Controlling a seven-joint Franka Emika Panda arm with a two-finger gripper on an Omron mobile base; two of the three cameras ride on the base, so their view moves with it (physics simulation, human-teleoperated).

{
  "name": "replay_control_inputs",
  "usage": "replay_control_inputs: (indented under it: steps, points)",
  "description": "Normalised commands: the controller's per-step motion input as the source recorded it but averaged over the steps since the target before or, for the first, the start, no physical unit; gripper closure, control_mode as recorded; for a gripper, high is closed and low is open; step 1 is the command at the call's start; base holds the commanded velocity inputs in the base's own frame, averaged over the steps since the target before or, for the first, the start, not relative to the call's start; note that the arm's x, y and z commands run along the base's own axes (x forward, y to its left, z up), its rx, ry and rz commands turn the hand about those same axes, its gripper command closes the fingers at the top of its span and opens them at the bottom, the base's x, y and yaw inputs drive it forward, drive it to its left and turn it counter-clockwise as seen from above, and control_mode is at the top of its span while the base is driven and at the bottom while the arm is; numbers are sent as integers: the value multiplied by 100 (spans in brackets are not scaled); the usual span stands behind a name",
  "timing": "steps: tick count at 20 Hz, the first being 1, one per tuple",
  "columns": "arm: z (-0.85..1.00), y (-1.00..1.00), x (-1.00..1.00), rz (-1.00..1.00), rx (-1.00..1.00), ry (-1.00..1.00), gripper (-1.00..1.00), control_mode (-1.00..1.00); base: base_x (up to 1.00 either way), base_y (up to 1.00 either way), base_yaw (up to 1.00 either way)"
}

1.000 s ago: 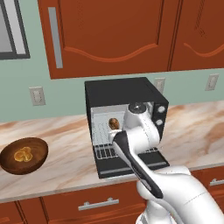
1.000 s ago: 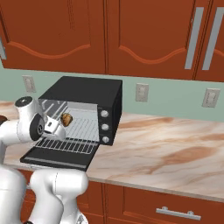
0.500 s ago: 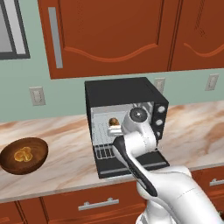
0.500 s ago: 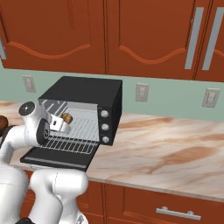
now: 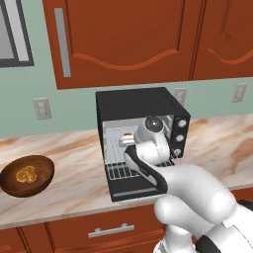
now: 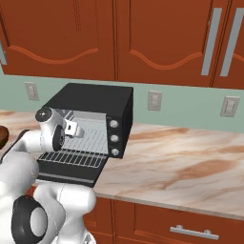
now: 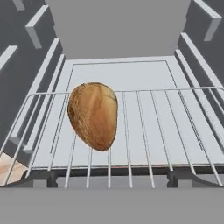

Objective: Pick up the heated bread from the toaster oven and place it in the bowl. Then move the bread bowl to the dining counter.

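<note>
The black toaster oven (image 5: 133, 105) (image 6: 97, 97) stands on the counter with its door dropped flat. The heated bread (image 7: 93, 114), a small oval brown bun, lies on the left half of the silver wire rack (image 7: 166, 127); a tan sliver of that bread (image 5: 127, 135) shows past my hand. My gripper (image 7: 111, 177) (image 6: 76, 128) is at the oven mouth, pointing in at the bun, open, its dark fingertips (image 7: 43, 177) wide apart and short of the bun. The dark wooden bowl (image 5: 43, 167) sits on the counter left of the oven.
A golden knot-shaped pastry (image 5: 25, 174) lies in the bowl. The dropped door (image 5: 128, 190) juts out toward the counter's front edge. Marbled counter (image 6: 190, 162) stretches to the oven's right, under red-brown wall cabinets (image 5: 123, 34) and a green wall with outlets.
My hand has edged forward and a little up toward the oven opening, closer to the bread. The bread, oven and bowl have not moved.
</note>
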Motion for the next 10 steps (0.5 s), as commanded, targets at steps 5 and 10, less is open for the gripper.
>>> replay_control_inputs:
  steps: [5, 10]
  points:
    - [-23, 29, 56, 3, 0, 0, -100, -100, 0, 0, 0]
    - [-13, 8, 41, 1, 0, 0, -100, -100, 0, 0, 0]
